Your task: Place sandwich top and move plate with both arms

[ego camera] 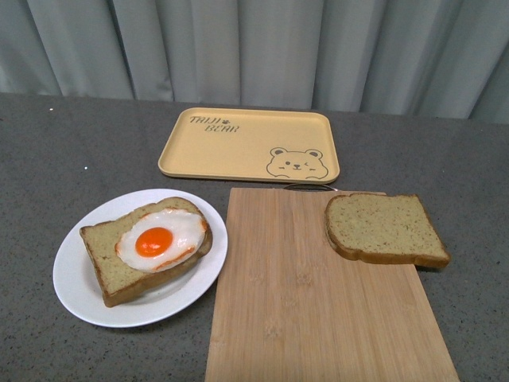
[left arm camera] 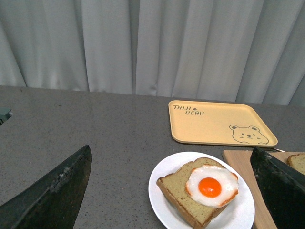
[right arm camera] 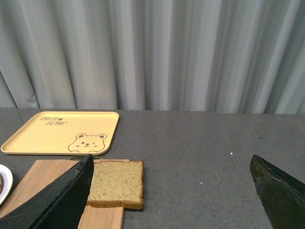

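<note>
The sandwich top (ego camera: pixel 385 228), a plain brown slice, lies on the right far corner of a wooden cutting board (ego camera: pixel 318 310); it also shows in the right wrist view (right arm camera: pixel 116 183). The white plate (ego camera: pixel 79 286) sits left of the board and bears a like slice with a fried egg (ego camera: pixel 159 239); the plate also shows in the left wrist view (left arm camera: pixel 238 212). No arm shows in the front view. My left gripper (left arm camera: pixel 176 191) is open, held back from the plate. My right gripper (right arm camera: pixel 176 191) is open, held back from the sandwich top, which lies by one finger.
A yellow tray with a bear drawing (ego camera: pixel 249 144) lies beyond the board, near the grey curtain. The grey table (ego camera: pixel 48 159) stretches to both sides.
</note>
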